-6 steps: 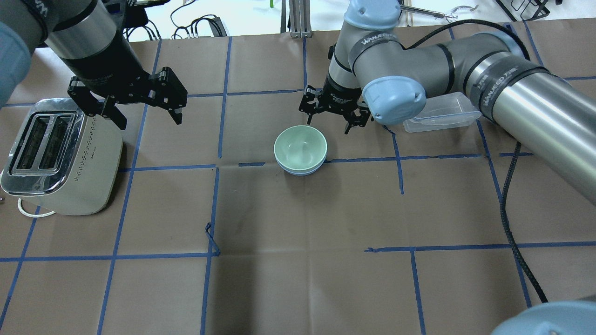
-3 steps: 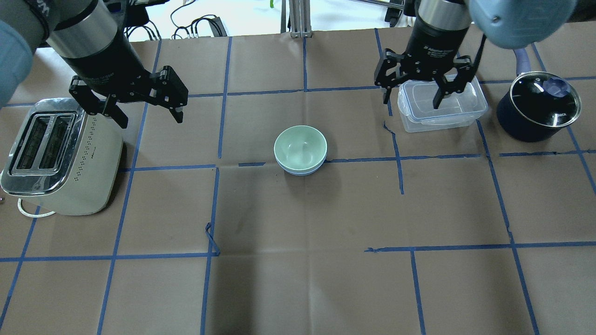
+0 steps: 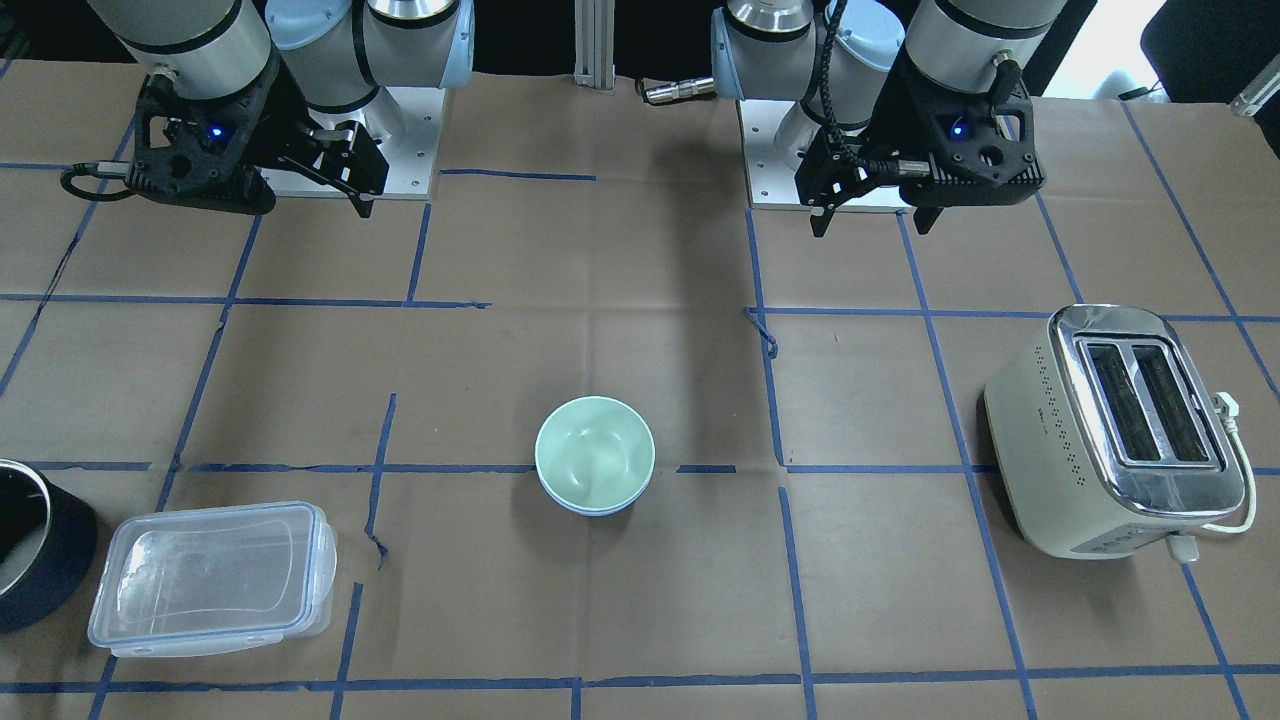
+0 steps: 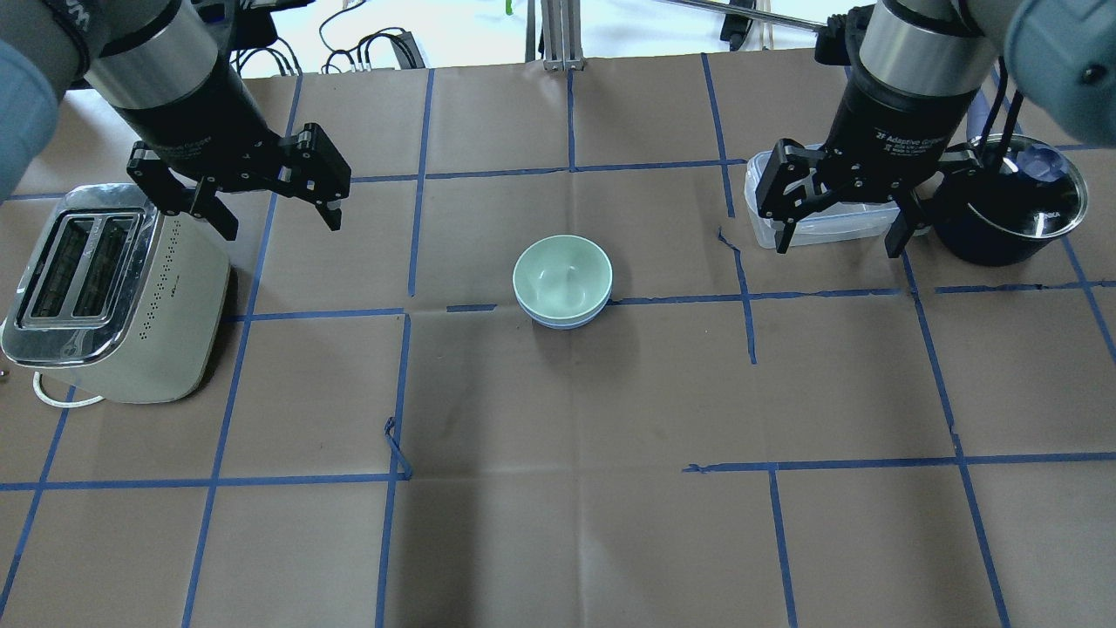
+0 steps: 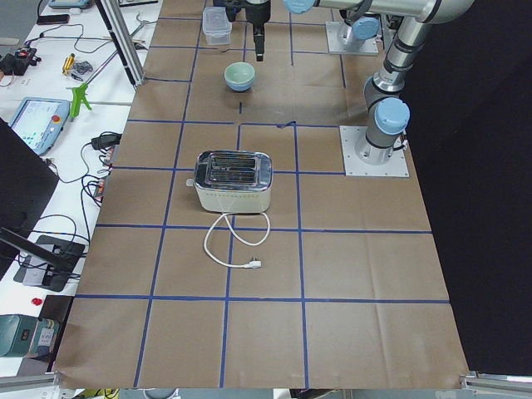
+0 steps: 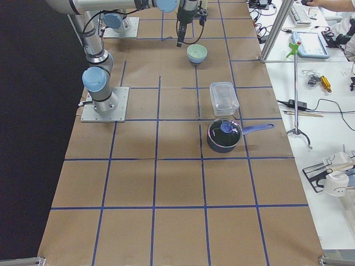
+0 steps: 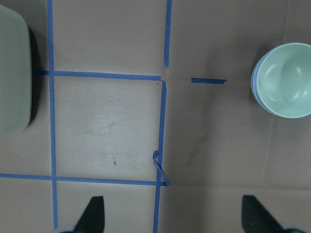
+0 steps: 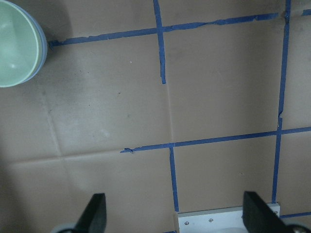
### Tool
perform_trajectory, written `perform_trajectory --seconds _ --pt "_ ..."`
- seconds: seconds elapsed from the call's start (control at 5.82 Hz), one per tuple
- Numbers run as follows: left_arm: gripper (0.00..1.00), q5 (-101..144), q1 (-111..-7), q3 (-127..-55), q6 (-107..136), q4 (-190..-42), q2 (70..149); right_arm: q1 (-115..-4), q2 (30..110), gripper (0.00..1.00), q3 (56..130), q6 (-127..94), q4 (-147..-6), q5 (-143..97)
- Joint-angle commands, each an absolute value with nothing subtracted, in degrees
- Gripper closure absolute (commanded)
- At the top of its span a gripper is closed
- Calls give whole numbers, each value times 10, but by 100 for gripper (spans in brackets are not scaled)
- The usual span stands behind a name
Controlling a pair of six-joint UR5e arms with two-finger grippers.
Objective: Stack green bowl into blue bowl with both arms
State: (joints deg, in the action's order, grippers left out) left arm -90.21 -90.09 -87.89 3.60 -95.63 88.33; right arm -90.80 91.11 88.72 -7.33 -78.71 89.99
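Green bowl: the green bowl (image 4: 562, 277) sits nested in the blue bowl (image 4: 558, 324) near the middle of the counter (image 4: 558, 523). Only a thin blue rim shows beneath it, so I judge the stack made.
Seat: the green rim looks level and centred in both exterior views. I read that as a full seat, not a tilted perch.
Left end effector: the left end effector (image 4: 281, 228) hangs high, back toward its base. Its fingers are spread wide with nothing in them, and it is well apart from the bowls and the toaster (image 4: 113, 296).
Right end effector: the right end effector (image 4: 837, 249) hangs high on its own side, fingers likewise wide and empty. From overhead it merely lines up with the clear container (image 3: 210, 575).
Why so: with both arms raised and off to their sides, neither can nudge the stack. I take this as a parked pose.
Wrist views: each shows the bowls at a frame edge and bare counter between the fingertips.
Left to do: nothing, in my judgement.
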Motion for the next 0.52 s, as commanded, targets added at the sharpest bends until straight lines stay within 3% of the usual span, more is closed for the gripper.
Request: perform_trajectory --seconds 0.0,0.34 --pt "2 -900 -901 -879 36 -956 883 -910 912 0 892 -76 -820 898" --pt "2 -900 -901 -879 36 -956 883 -911 909 0 891 -76 -849 899"
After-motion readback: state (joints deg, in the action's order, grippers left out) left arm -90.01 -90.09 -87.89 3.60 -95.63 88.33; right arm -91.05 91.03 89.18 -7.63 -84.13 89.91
